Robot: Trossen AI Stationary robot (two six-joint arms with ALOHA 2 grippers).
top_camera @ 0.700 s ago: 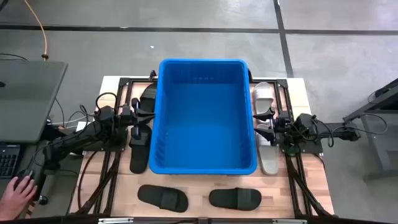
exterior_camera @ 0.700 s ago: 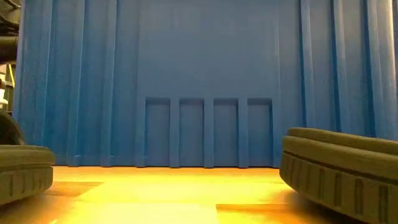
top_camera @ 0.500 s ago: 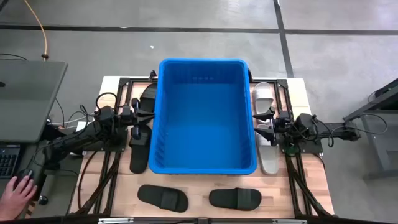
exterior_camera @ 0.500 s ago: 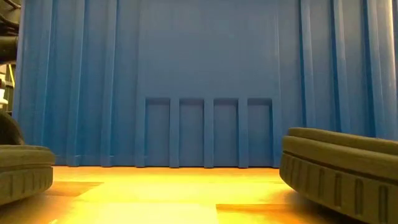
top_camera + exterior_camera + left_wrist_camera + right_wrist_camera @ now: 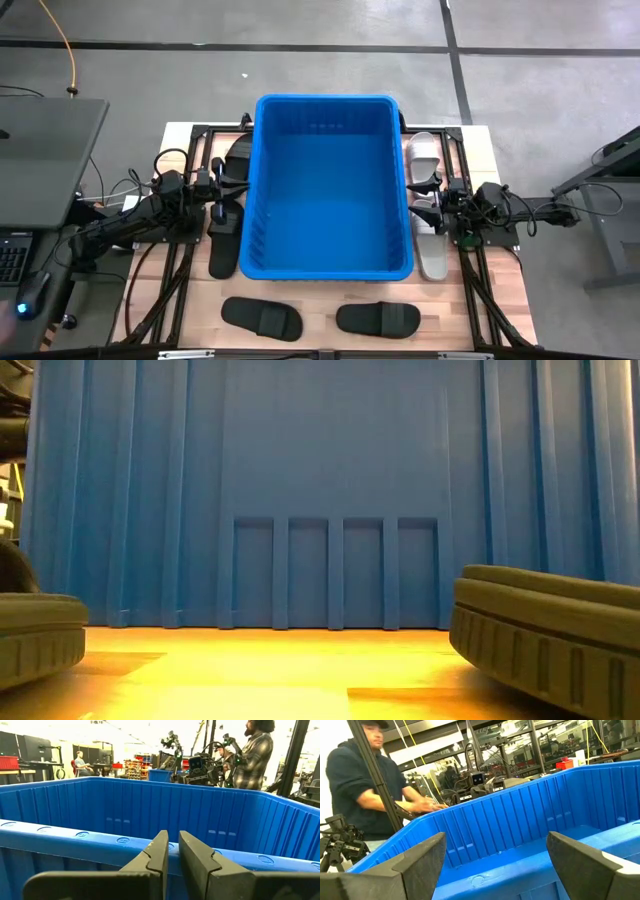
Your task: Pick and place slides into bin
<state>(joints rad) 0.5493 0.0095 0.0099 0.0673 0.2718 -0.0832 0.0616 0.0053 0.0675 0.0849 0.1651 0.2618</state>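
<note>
The large blue ribbed plastic bin is sitting mid-table, black slides lying before it. The left gripper is resting beside it, fingers nearly together; the right gripper is waiting opposite, fingers wide apart.

Empty blue bin mid-table; black slides in front and left, grey slides right.

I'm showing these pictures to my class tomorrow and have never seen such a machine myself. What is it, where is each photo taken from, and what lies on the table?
Two dark robot arms sit either side of a big blue bin, which is empty. One photo looks straight down, one sits at tabletop height, two ride on the wrists. The left gripper is nearly shut, the right gripper open; neither holds anything. Black slides and light grey slides lie on the wooden table around the bin.
</note>
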